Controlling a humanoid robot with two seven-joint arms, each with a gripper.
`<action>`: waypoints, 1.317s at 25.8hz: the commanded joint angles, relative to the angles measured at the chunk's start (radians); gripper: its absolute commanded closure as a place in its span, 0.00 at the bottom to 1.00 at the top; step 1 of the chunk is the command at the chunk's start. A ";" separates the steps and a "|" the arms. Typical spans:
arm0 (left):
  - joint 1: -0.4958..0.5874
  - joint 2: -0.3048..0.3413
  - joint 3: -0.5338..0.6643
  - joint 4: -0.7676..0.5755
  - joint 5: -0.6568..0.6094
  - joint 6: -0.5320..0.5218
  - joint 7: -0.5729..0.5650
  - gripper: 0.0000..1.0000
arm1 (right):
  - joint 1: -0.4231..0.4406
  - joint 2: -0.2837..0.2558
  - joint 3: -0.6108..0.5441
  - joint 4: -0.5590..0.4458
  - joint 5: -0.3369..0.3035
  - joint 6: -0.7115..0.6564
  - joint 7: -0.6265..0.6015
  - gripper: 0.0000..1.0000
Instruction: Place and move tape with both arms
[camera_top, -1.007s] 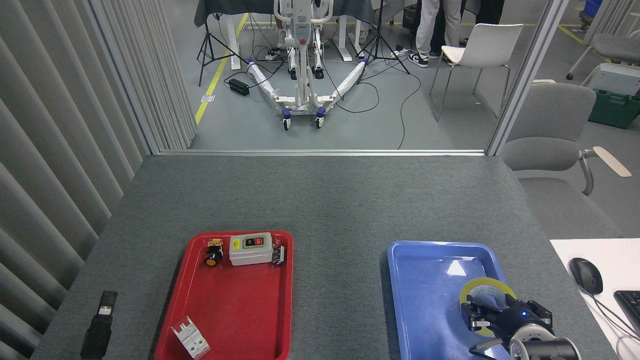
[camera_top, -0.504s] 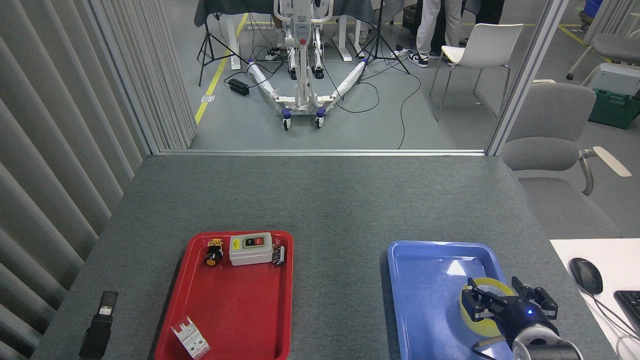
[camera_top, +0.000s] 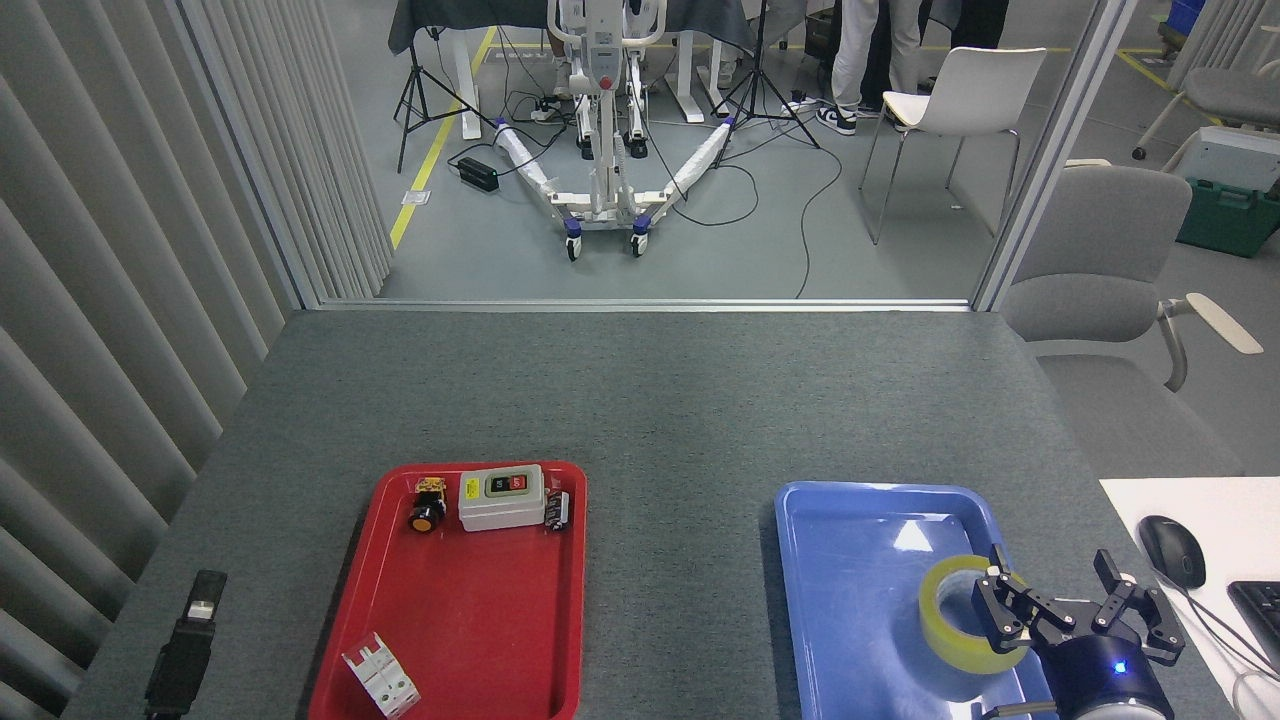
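Observation:
The tape (camera_top: 945, 640), a yellow translucent roll, lies in the right half of the blue tray (camera_top: 850, 580). My right gripper (camera_top: 1068, 592) comes in from the bottom right and stands open just right of the roll. Its fingers are spread, and the left finger (camera_top: 1000, 605) reaches over the roll's right rim, holding nothing. My left gripper (camera_top: 185, 645) is a small dark shape at the table's lower left edge, left of the red tray (camera_top: 470, 620). How its jaws stand does not show.
The red tray carries a grey switch box (camera_top: 502, 497), a yellow-black push button (camera_top: 427, 505) and a white breaker (camera_top: 380, 677). A mouse (camera_top: 1172, 550) and keyboard lie on a white pad at right. An office chair (camera_top: 1100, 270) stands beyond the table's right corner.
My right gripper opened, let go of the tape and drew back to the right. The roll now lies on the blue tray. The left gripper rose slightly.

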 joint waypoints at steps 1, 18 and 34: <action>0.003 0.009 0.037 -0.045 -0.001 0.026 -0.005 0.00 | 0.022 0.014 -0.017 0.000 -0.001 -0.007 -0.070 0.02; 0.046 -0.195 0.103 -0.375 -0.923 0.472 -0.246 0.01 | 0.079 0.066 -0.038 -0.006 -0.001 -0.047 -0.160 0.01; 0.030 -0.197 0.052 -0.372 -1.161 0.477 -0.194 0.00 | 0.114 0.106 -0.038 0.021 0.002 -0.068 -0.268 0.01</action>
